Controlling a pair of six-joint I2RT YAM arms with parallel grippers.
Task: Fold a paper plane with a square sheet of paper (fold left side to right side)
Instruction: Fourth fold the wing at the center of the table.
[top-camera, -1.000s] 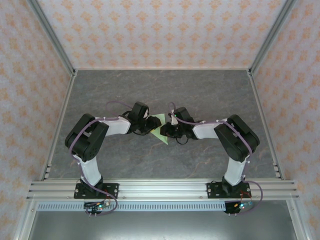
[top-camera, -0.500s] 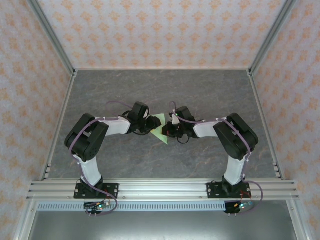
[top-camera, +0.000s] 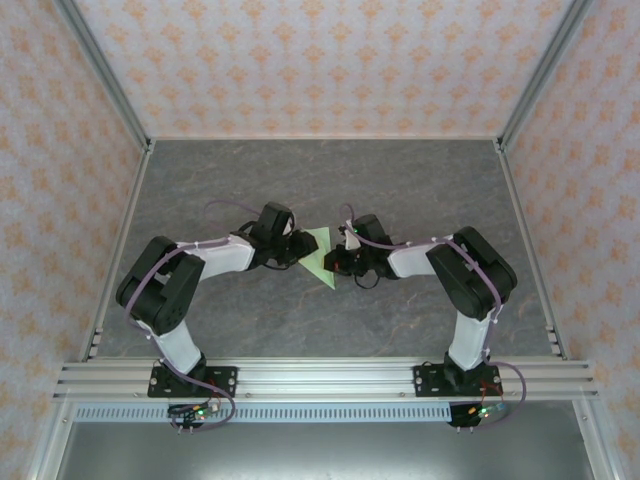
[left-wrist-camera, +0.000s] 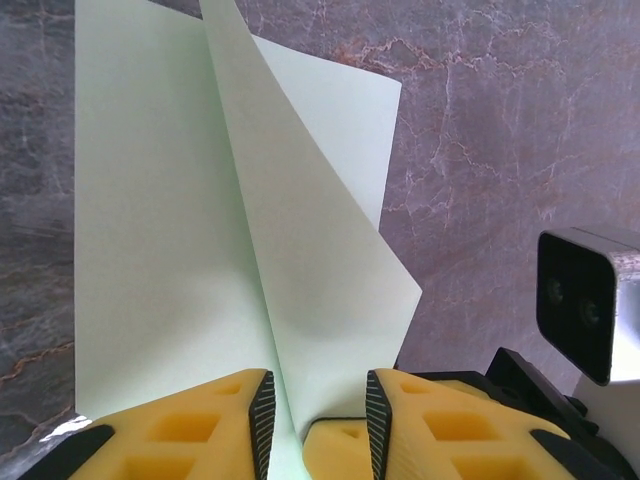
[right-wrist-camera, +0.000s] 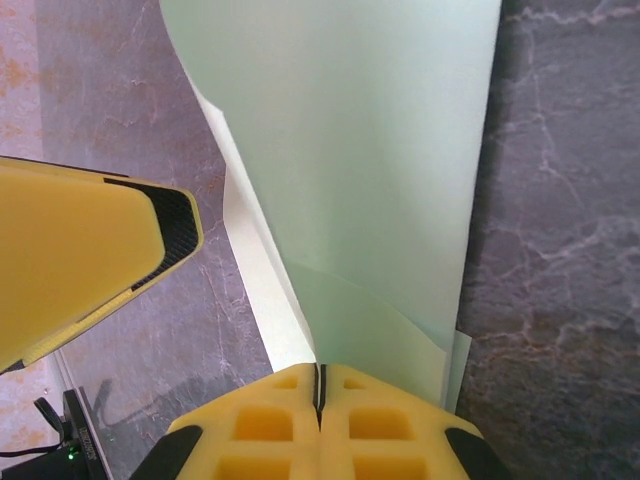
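1. Now the square sheet of paper (top-camera: 319, 243) lies in the middle of the worktop (top-camera: 400, 180), between the two arms. It is partly folded, with one flap lifted up.
2. The right end effector (right-wrist-camera: 320, 385) is pinched tight on one edge of the sheet, probably to keep it from sliding.
3. The left end effector (left-wrist-camera: 318, 400) has its fingers a little apart. The raised flap sits in the gap, so it can likely push that flap over to the right.
4. The fold does not look pressed flat yet.
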